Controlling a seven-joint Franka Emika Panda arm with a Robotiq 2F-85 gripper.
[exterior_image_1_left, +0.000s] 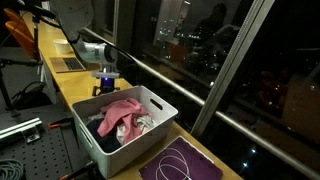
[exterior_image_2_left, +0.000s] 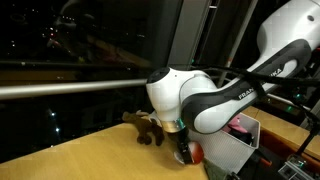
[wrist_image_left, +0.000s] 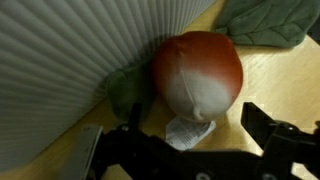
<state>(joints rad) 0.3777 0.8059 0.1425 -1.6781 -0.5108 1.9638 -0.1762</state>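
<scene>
In the wrist view a round red-and-white plush toy (wrist_image_left: 200, 65) with a white paper tag (wrist_image_left: 185, 130) lies on the wooden tabletop, pressed against the ribbed grey wall of a bin (wrist_image_left: 70, 60). A green leaf-like part (wrist_image_left: 128, 92) sits at its left. My gripper (wrist_image_left: 200, 140) is open, with one finger on each side just short of the toy, and holds nothing. In both exterior views the gripper (exterior_image_1_left: 107, 78) (exterior_image_2_left: 187, 150) hangs low over the table beside the white bin (exterior_image_1_left: 100, 148) (exterior_image_2_left: 232, 152). A bit of the red toy (exterior_image_2_left: 196, 156) shows under it.
The bin holds pink (exterior_image_1_left: 122, 113) and grey clothes. A brown plush animal (exterior_image_2_left: 147, 128) lies on the table near the window rail. A green cloth (wrist_image_left: 265, 20) lies beyond the toy. A purple mat with a white cord (exterior_image_1_left: 180, 160) lies at the table's near end.
</scene>
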